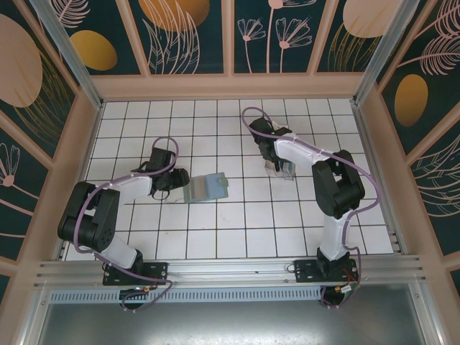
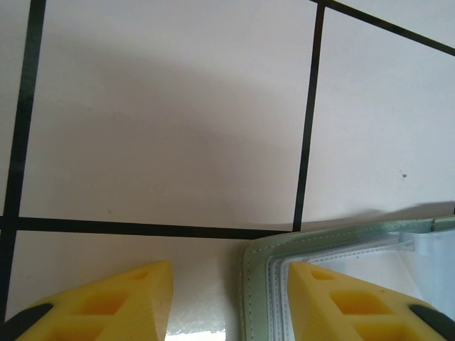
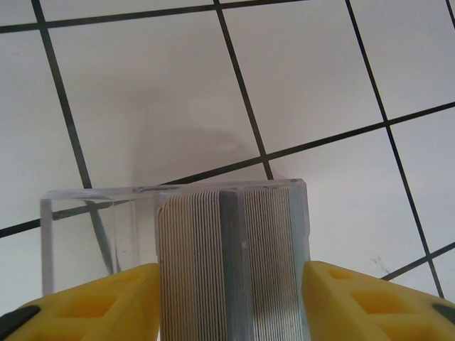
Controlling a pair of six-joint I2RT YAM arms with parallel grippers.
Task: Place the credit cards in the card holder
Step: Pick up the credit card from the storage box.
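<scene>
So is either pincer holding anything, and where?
Left pincer open, straddling the card holder edge. Right pincer flanks the credit cards across the stack; grip unclear.

white tiled table, card holder, clear tray

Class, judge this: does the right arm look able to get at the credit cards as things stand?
Probably yes: the right gripper straddles the credit cards standing in the clear tray, with nothing covering them.

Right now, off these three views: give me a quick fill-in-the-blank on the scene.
The credit cards stand on edge in a clear ___.
The right gripper has one finger on each ___ of that stack.
The left gripper hangs over a rounded ___ of the card holder.
Missing: tray; side; corner.
</scene>
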